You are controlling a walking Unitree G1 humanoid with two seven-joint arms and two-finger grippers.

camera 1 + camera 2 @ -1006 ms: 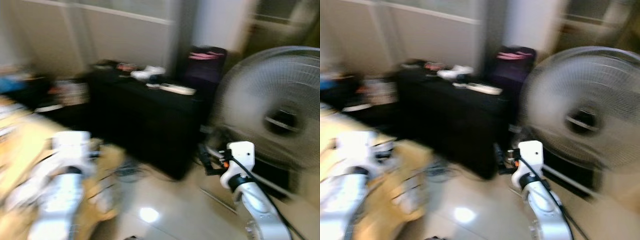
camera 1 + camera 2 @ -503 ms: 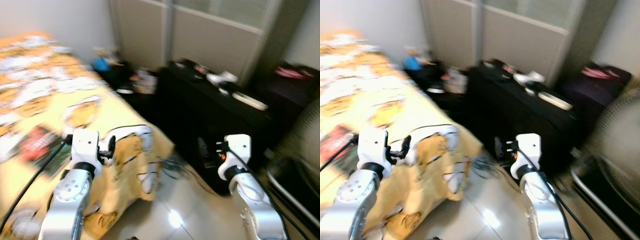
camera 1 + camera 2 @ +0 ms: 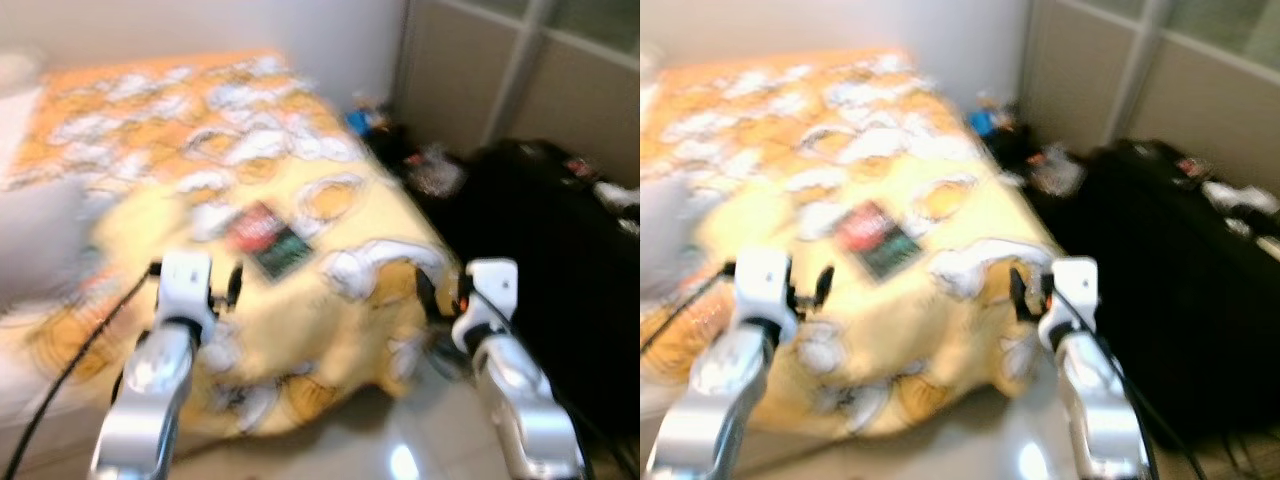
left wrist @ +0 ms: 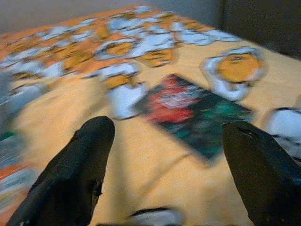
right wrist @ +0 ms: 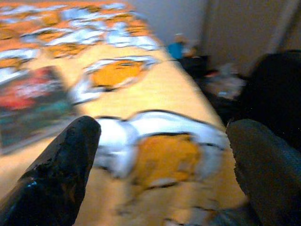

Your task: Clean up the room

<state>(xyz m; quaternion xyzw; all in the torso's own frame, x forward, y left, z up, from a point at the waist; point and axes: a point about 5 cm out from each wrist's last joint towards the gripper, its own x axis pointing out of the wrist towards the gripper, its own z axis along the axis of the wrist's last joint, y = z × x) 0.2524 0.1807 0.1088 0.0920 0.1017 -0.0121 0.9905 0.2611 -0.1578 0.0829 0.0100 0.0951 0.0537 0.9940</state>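
Observation:
A dark red and green book (image 3: 268, 238) lies flat on a bed with a yellow and orange patterned blanket (image 3: 190, 150). My left gripper (image 4: 167, 129) is held out over the blanket's near part, open and empty, and the book (image 4: 193, 110) lies a little beyond its fingers. My right gripper (image 5: 164, 129) is open and empty too, hovering by the bed's near right corner, where the blanket (image 5: 160, 155) hangs down. The pictures are blurred by motion.
A low black cabinet (image 3: 560, 250) stands right of the bed, with small items on top. Clutter (image 3: 400, 140) sits on the floor in the far corner. A grey pillow (image 3: 40, 230) lies at the bed's left. Glossy floor (image 3: 400, 455) runs between bed and cabinet.
The camera has swung left: the fan has left the view, the black cabinet has slid to the right edge, and the bed now faces me. Both arms have moved a little.

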